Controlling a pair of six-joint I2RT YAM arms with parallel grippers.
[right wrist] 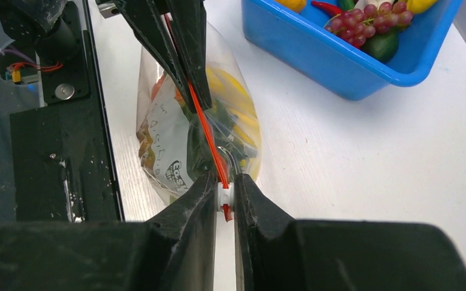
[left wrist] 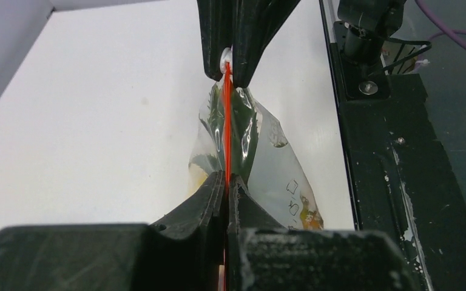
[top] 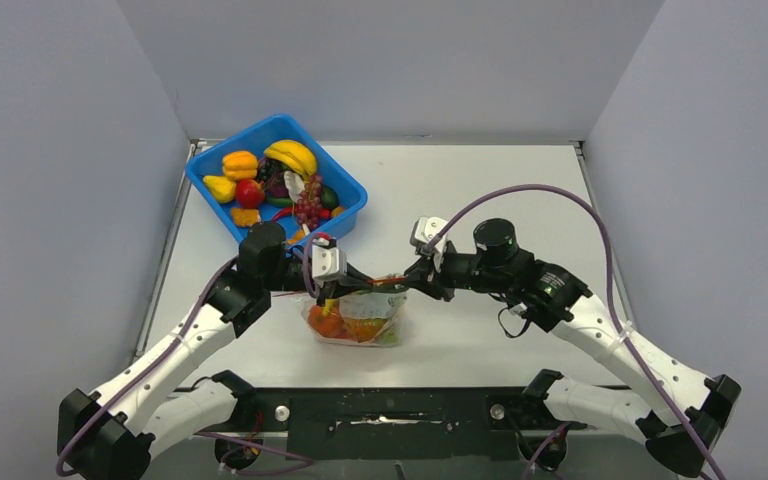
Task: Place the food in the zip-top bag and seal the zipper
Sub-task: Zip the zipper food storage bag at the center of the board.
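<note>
One zip-top bag, one blue bin

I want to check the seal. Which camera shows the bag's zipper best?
The right wrist view: the zipper shows slantwise along much of its length, its white slider pinched in the right gripper. The left wrist view sees it edge-on, a thin red line. The top view gives only a short red sliver.

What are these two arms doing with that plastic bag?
Two robot arms are working on closing a clear zip-top bag with some toy food inside. The left gripper is pinched shut on one end of the red-orange zipper. The right gripper pinches the other end, at a small white piece, so the strip runs straight between them. More toys, such as the bananas and grapes, sit in the blue bin.
</note>
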